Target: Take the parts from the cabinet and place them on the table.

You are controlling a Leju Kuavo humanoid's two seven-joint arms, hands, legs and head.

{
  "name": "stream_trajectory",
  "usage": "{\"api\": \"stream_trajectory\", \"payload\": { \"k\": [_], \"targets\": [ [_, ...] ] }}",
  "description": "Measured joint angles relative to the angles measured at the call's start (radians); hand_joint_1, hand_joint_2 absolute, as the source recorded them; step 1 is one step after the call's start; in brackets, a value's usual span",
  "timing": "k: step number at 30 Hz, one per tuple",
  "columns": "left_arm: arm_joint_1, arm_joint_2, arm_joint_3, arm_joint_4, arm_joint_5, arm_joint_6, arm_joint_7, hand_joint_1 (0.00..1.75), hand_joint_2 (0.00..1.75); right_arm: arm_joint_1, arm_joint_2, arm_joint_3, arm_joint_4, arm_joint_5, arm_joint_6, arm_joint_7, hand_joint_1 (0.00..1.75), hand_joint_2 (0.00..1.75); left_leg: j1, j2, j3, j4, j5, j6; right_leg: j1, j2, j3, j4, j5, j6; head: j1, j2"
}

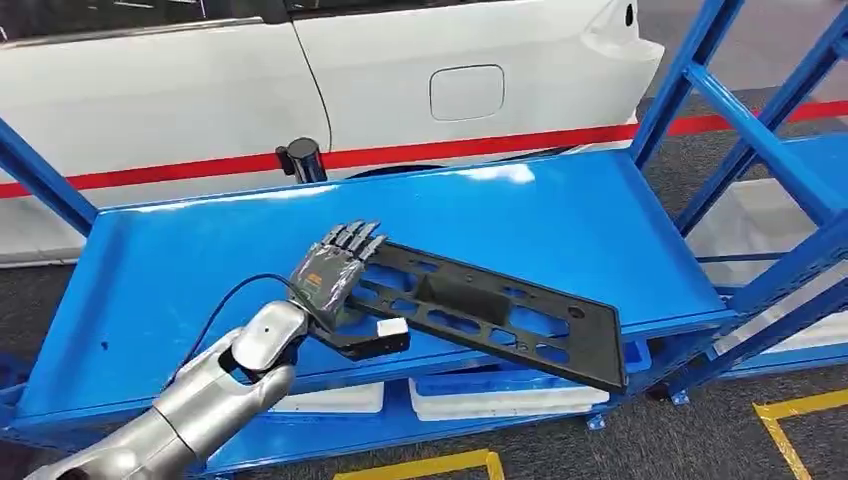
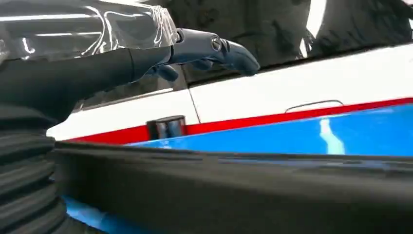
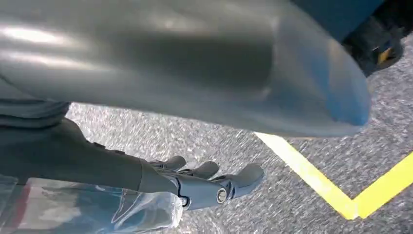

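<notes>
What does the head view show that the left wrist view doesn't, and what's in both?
Head view alone: the black panel's full length with its cutouts, one end overhanging the shelf's front edge, white bins below, and yellow floor tape. Left wrist view alone: the panel's edge up close. Both: the left hand on the panel, the blue shelf, the white car.

One black part [image 1: 480,310], two hands [image 1: 335,270]

It was a car workshop: a white car [image 1: 300,80] stood behind blue steel shelving [image 1: 560,220] on yellow-taped grey floor [image 1: 790,410].
</notes>
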State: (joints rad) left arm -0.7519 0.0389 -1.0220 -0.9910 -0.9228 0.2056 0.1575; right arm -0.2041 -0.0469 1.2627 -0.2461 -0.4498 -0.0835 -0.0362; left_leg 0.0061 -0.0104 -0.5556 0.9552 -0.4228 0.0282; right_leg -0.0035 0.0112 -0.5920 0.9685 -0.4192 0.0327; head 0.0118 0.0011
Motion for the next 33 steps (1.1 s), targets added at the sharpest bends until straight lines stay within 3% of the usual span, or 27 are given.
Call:
{"api": "stream_trajectory", "payload": {
  "k": [2,3,5,6,7,8,10,11,12,13,15,16,17,18,20,21,22,23,24,26,27,28,31,32,33],
  "targets": [
    [-0.012,-0.006,-0.001,0.023,0.003,-0.005,-0.002,0.0,1.75,-0.004,-0.001,0.002,0.0,0.002,0.0,0.0,0.0,0.0,0.004,0.003,-0.012,0.025,-0.022,-0.012,-0.007,-0.001,0.002,-0.005,0.005,-0.014,0.0,0.0],
    [-0.018,-0.008,-0.002,0.033,0.006,-0.008,-0.003,0.0,1.75,-0.005,-0.003,0.002,0.0,0.003,0.0,0.0,0.0,0.0,0.004,0.004,-0.037,0.084,-0.058,-0.015,-0.008,-0.001,0.002,-0.005,0.005,-0.022,-0.003,0.0],
    [-0.022,-0.016,-0.004,0.058,0.008,-0.014,-0.009,0.0,1.75,-0.006,-0.002,0.003,0.0,0.009,0.001,0.001,0.0,0.0,0.005,0.004,-0.117,0.258,-0.131,-0.02,-0.006,-0.001,0.001,-0.005,0.005,-0.025,-0.004,0.0],
    [-0.023,-0.02,-0.005,0.07,0.008,-0.016,-0.011,0.0,1.75,-0.005,-0.002,0.004,0.0,0.01,0.004,0.003,0.0,0.0,0.005,0.004,-0.149,0.322,-0.149,-0.02,-0.005,-0.001,0.001,-0.005,0.005,-0.025,-0.005,0.0],
    [-0.026,-0.024,-0.006,0.079,0.008,-0.018,-0.013,0.0,1.75,-0.005,-0.002,0.005,0.0,0.011,0.004,0.004,0.0,0.0,0.005,0.004,-0.162,0.345,-0.146,-0.02,-0.005,-0.002,0.002,-0.005,0.005,-0.025,-0.005,0.0],
    [-0.031,-0.028,-0.007,0.086,0.008,-0.02,-0.014,0.0,1.75,-0.005,-0.002,0.006,0.0,0.012,0.005,0.004,0.0,0.0,0.005,0.004,-0.15,0.315,-0.12,-0.018,-0.005,-0.002,0.003,-0.005,0.005,-0.025,-0.005,0.0],
    [-0.042,-0.038,-0.01,0.108,0.012,-0.025,-0.015,0.0,1.75,-0.007,-0.002,0.006,0.0,0.014,0.007,0.005,0.0,0.0,0.003,0.004,-0.063,0.138,-0.034,-0.009,-0.004,-0.001,0.009,-0.005,0.005,-0.024,-0.005,0.0],
    [-0.05,-0.042,-0.012,0.116,0.018,-0.028,-0.015,0.14,1.75,-0.008,-0.002,0.006,0.0,0.019,0.007,0.005,0.0,0.0,0.0,0.005,-0.015,0.044,-0.002,0.001,-0.004,-0.001,0.01,-0.005,0.004,-0.024,-0.005,0.0],
    [-0.056,-0.047,-0.014,0.126,0.022,-0.032,-0.016,1.68,1.75,-0.01,-0.001,0.006,0.0,0.021,0.008,0.005,0.0,0.0,-0.007,0.006,0.0,0.0,-0.008,0.006,0.003,0.0,0.009,-0.003,0.003,-0.02,-0.005,0.0],
    [-0.06,-0.053,-0.015,0.135,0.028,-0.039,-0.017,1.75,1.75,-0.011,-0.001,0.006,0.0,0.023,0.008,0.005,0.0,0.0,-0.007,0.006,0.0,0.0,-0.003,0.004,0.001,0.0,0.008,-0.004,0.004,-0.015,-0.004,0.0],
    [-0.064,-0.061,-0.017,0.16,0.036,-0.046,-0.02,1.75,1.75,-0.012,0.0,0.006,0.0,0.031,0.01,0.01,0.0,0.0,-0.011,0.005,0.0,0.001,-0.001,0.011,-0.004,-0.001,0.01,-0.009,0.007,-0.004,-0.004,0.0],
    [-0.066,-0.063,-0.017,0.167,0.036,-0.048,-0.021,1.75,1.75,-0.014,0.0,0.006,0.0,0.031,0.01,0.013,0.0,0.0,-0.005,0.005,0.002,-0.008,0.007,0.018,0.001,-0.001,0.01,-0.009,0.008,0.003,-0.004,0.0],
    [-0.07,-0.066,-0.018,0.173,0.037,-0.049,-0.023,1.75,1.75,-0.014,-0.001,0.006,0.0,0.031,0.01,0.014,0.0,0.0,0.0,0.007,0.01,-0.013,0.014,0.023,-0.006,-0.002,0.006,0.006,-0.003,0.007,-0.005,0.0],
    [-0.072,-0.069,-0.018,0.181,0.041,-0.051,-0.026,1.75,1.75,-0.014,-0.001,0.006,0.0,0.033,0.01,0.016,0.0,0.0,0.002,0.006,0.01,-0.014,0.016,0.026,-0.005,-0.002,-0.01,0.043,-0.034,0.013,-0.002,0.0],
    [-0.071,-0.075,-0.02,0.2,0.048,-0.051,-0.033,1.75,1.75,-0.014,0.0,0.006,0.0,0.04,0.01,0.018,0.0,0.0,0.002,0.006,0.007,-0.013,0.017,0.028,-0.01,-0.002,-0.087,0.212,-0.119,0.024,0.0,0.0],
    [-0.073,-0.079,-0.02,0.209,0.053,-0.047,-0.034,1.75,1.75,-0.014,0.0,0.006,0.0,0.041,0.01,0.018,0.0,0.0,0.002,0.006,0.005,-0.013,0.017,0.028,-0.012,-0.002,-0.122,0.287,-0.144,0.029,0.0,0.0],
    [-0.077,-0.083,-0.02,0.215,0.053,-0.042,-0.036,1.75,1.75,-0.013,0.0,0.006,0.0,0.043,0.01,0.019,0.0,0.0,0.003,0.006,0.006,-0.013,0.017,0.028,-0.014,-0.002,-0.137,0.318,-0.143,0.032,0.0,0.0],
    [-0.08,-0.084,-0.02,0.221,0.053,-0.04,-0.036,1.75,1.75,-0.013,0.0,0.006,0.0,0.045,0.01,0.019,0.0,0.0,0.004,0.006,0.007,-0.013,0.016,0.027,-0.017,-0.002,-0.13,0.298,-0.122,0.035,0.0,0.0],
    [-0.083,-0.087,-0.02,0.227,0.056,-0.037,-0.039,1.75,1.75,-0.013,-0.001,0.006,0.0,0.05,0.01,0.019,0.0,0.0,0.005,0.005,0.01,-0.012,0.015,0.025,-0.02,-0.003,-0.097,0.233,-0.082,0.036,0.0,0.0],
    [-0.09,-0.092,-0.02,0.233,0.062,-0.03,-0.041,1.75,1.75,-0.014,-0.001,0.006,0.0,0.053,0.01,0.019,0.0,0.0,0.009,0.003,0.016,-0.01,0.009,0.015,-0.026,-0.004,0.001,0.038,0.008,0.041,0.0,0.0],
    [-0.094,-0.093,-0.02,0.238,0.063,-0.028,-0.041,1.75,1.75,-0.015,0.0,0.006,0.0,0.055,0.011,0.019,0.0,0.0,0.003,0.002,0.015,-0.007,0.005,0.009,-0.024,-0.002,0.024,-0.004,-0.004,0.042,0.0,0.0],
    [-0.1,-0.094,-0.02,0.243,0.065,-0.027,-0.041,1.75,1.75,-0.016,0.001,0.006,0.0,0.056,0.011,0.019,0.0,0.0,0.001,0.0,0.013,-0.006,0.005,0.004,-0.02,0.0,0.022,-0.009,-0.001,0.028,-0.002,0.0],
    [-0.105,-0.095,-0.02,0.255,0.068,-0.022,-0.041,1.75,1.75,-0.016,0.002,0.006,0.0,0.064,0.014,0.019,0.0,0.0,0.005,-0.002,0.018,-0.014,0.007,-0.012,-0.017,-0.001,0.023,-0.009,-0.002,0.008,-0.002,0.0],
    [-0.107,-0.095,-0.02,0.259,0.069,-0.019,-0.041,1.75,1.75,-0.017,0.003,0.006,0.0,0.066,0.014,0.019,0.0,0.0,0.008,-0.002,0.012,-0.006,-0.002,-0.017,-0.022,-0.005,0.025,-0.013,0.003,-0.003,-0.002,0.0],
    [-0.11,-0.095,-0.021,0.263,0.071,-0.015,-0.043,1.75,1.75,-0.019,0.002,0.006,0.0,0.069,0.014,0.019,0.0,0.0,0.009,0.002,-0.003,0.035,-0.031,-0.02,-0.021,-0.005,0.024,-0.013,0.002,-0.008,-0.003,0.0]
  ]
}}
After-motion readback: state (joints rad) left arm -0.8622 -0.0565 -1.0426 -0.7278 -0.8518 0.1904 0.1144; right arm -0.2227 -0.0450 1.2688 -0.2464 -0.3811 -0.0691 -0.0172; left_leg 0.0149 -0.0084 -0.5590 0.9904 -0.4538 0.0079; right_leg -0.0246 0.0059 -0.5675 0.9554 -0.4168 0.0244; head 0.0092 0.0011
